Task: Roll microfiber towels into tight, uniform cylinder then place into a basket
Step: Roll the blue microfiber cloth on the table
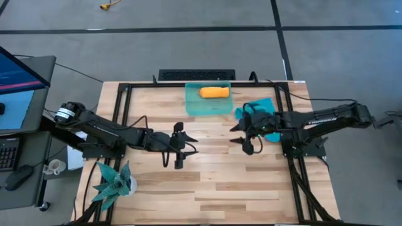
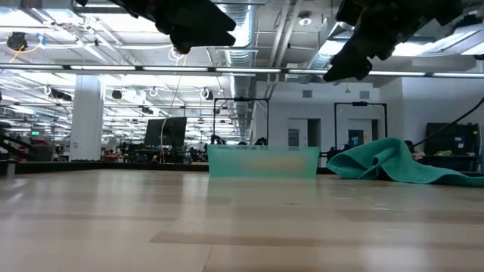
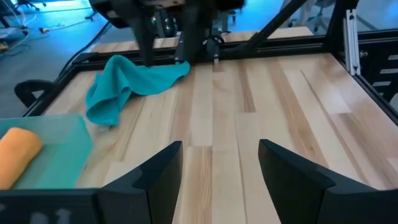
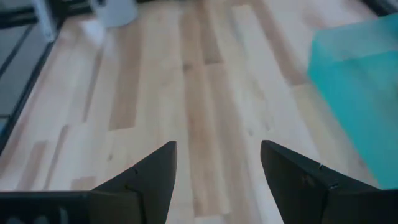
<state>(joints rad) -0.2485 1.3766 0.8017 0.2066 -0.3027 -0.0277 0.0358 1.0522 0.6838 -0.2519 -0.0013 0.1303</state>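
The crumpled teal towel [image 1: 269,119] lies just behind the spread right gripper [image 1: 237,134].

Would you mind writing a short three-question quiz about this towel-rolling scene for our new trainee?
1. True or false: the orange towel already lies rolled inside the basket.
2. Where is the teal towel? A) in the basket B) crumpled on the table beside the basket, under the right arm C) in the left gripper
3. Fill in: both the left gripper and the right gripper are ____ and hold nothing.

Key: 1 true; 2 B; 3 open.
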